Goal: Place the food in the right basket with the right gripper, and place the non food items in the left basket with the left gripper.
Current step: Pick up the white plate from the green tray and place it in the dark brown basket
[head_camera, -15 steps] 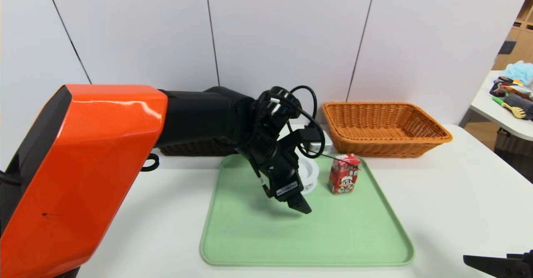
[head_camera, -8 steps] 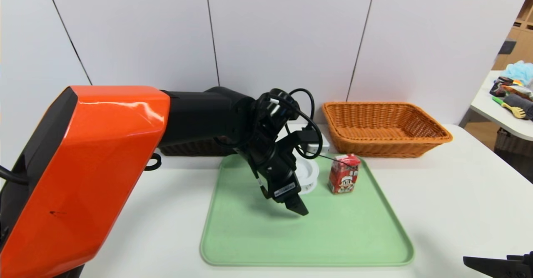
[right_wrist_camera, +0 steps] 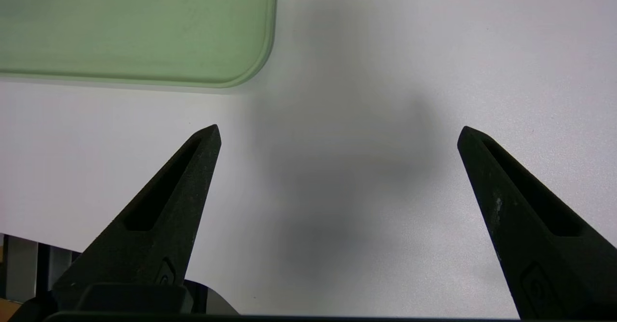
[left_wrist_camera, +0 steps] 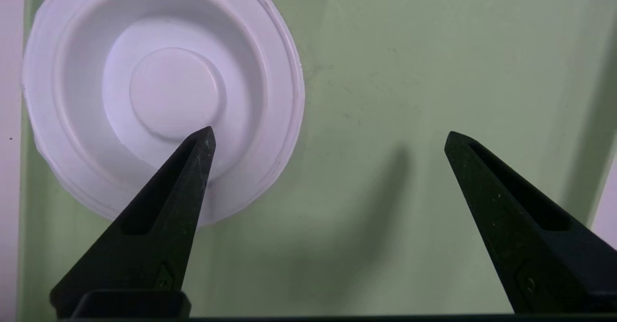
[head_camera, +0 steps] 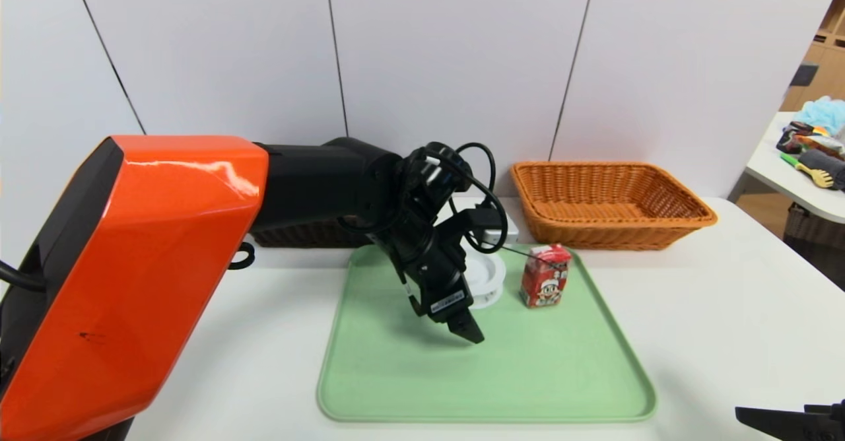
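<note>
Sorting is unfinished: two items remain on the green tray, and each one still needs its basket. One is the white round disc, which I judge to be a non food item; the other is the red drink carton, which is the food. The carton stands upright near the far right corner of the tray, and the disc is beside it, to the left, partly behind the left gripper in the head view.

The left gripper is above the tray, its fingers wide apart, and it holds nothing. In its wrist view, one finger is over the disc and the other is over bare tray, so the disc is not between them. Picking it up seems to be the step in hand, and the gripper probably needs to shift towards the disc before closing.

The dark brown basket is mostly hidden behind the left arm, so I cannot tell how many items are already inside. The orange-tan basket is behind the tray, to the right, and the carton has yet to go there. The right gripper is idle, open and without load, over the table near the tray's close right corner.
</note>
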`<state>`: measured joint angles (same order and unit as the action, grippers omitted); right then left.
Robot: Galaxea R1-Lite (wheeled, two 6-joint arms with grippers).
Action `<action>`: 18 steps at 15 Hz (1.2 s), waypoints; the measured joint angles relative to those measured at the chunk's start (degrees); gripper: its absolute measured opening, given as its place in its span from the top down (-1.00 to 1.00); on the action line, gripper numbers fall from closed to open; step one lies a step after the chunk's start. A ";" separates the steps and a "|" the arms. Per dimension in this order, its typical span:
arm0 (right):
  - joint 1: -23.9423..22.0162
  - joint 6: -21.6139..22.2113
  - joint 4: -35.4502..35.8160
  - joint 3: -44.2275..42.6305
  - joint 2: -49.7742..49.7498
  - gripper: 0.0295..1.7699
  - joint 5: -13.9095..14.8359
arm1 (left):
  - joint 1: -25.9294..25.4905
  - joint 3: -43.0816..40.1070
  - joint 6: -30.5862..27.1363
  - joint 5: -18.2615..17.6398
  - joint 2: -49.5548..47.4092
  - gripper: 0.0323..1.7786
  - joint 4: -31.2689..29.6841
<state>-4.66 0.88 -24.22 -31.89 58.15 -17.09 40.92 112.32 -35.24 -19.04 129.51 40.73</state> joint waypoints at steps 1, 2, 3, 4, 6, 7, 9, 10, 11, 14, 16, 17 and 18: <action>0.00 0.00 0.00 0.00 -0.02 -0.92 -0.07 | -0.18 0.00 -0.06 0.02 0.00 -0.90 0.11; 0.00 0.02 0.00 0.04 -0.05 -0.92 -0.11 | -0.27 0.00 -0.11 0.00 0.00 -0.90 0.15; 0.00 0.02 0.00 0.06 -0.05 -0.92 -0.11 | -0.38 -0.02 -0.12 0.02 0.00 -0.90 0.26; 0.00 0.00 0.02 0.06 -0.05 -0.92 -0.11 | -0.44 -0.04 -0.15 0.02 0.04 -0.90 0.28; 0.00 0.00 0.00 0.04 -0.11 -0.92 -0.11 | -0.57 -0.04 -0.23 0.00 0.11 -0.90 0.26; 0.00 -0.02 0.00 0.04 -0.11 -0.92 -0.11 | -0.60 -0.04 -0.41 0.02 0.20 -0.90 0.12; 0.04 0.00 0.00 0.04 -0.11 -0.92 -0.24 | -0.60 0.05 -1.16 0.00 0.39 -0.90 -0.22; 0.04 0.00 0.02 0.04 -0.11 -0.92 -0.27 | -0.52 0.13 -1.28 -0.13 0.43 -0.90 -0.40; 0.06 -0.06 0.00 0.06 -0.11 -0.92 -0.33 | -0.52 0.20 -1.35 -0.38 0.48 -0.90 -0.41; 0.09 -0.11 0.00 0.28 -0.11 -0.92 -0.33 | 0.09 0.55 -1.46 -0.74 0.41 -0.90 -1.56; 0.09 -0.11 0.00 0.39 -0.11 -0.92 -0.33 | 0.30 0.61 -3.86 -0.83 0.23 -0.90 -1.76; 0.09 -0.09 0.00 0.41 -0.11 -0.92 -0.35 | 0.44 0.61 -5.41 -0.80 0.09 -0.90 -1.56; 0.09 -0.15 0.00 0.45 -0.11 -0.92 -0.35 | 0.69 0.66 -6.66 -0.72 -0.07 -0.90 -1.46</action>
<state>-4.57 0.73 -24.22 -31.44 58.04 -17.44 41.62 112.98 -41.90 -19.76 129.44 39.27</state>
